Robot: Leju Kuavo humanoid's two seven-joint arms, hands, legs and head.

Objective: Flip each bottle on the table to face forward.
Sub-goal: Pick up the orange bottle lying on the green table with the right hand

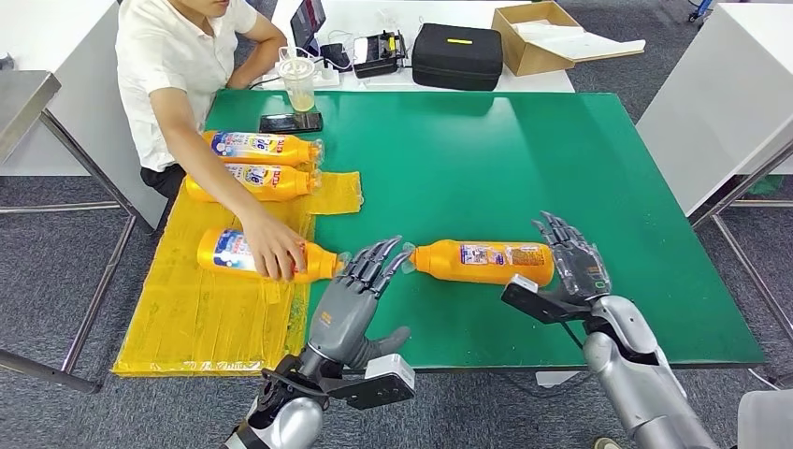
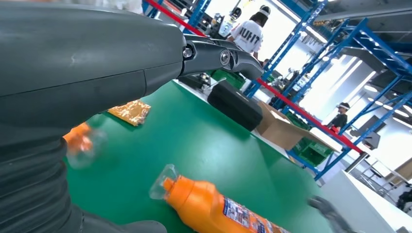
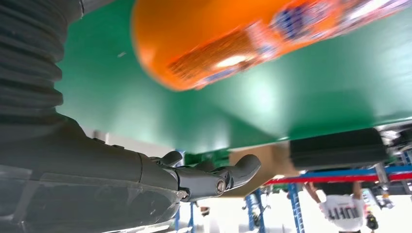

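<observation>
Broadly, the green table (image 1: pixel 561 178) carries one orange bottle (image 1: pixel 486 261) lying on its side in front of the robot, cap pointing toward the robot's left, label up. A yellow mat (image 1: pixel 215 318) on the robot's left bears three more bottles: two side by side at the far end (image 1: pixel 257 147) (image 1: pixel 252 181) and a nearer one (image 1: pixel 234 253) under a person's hand (image 1: pixel 274 251).

The left hand (image 1: pixel 360 290) hovers just beside the lone bottle's clear cap (image 1: pixel 409 255), fingers spread and holding nothing. The right hand (image 1: pixel 572 257) sits at the bottle's base, fingers apart too; whether they touch the plastic I cannot tell.

The main risk is the bottle's round body: pushed from one end only, it would likely roll or spin away over the smooth green surface instead of turning over. Uneven pressure from the two hands could swing it toward the table's near edge. The left fingers are also near the person's hand and the nearest mat bottle, so a wide sweep could knock either. The small cap offers little purchase and could slip out of a pinch.
</observation>
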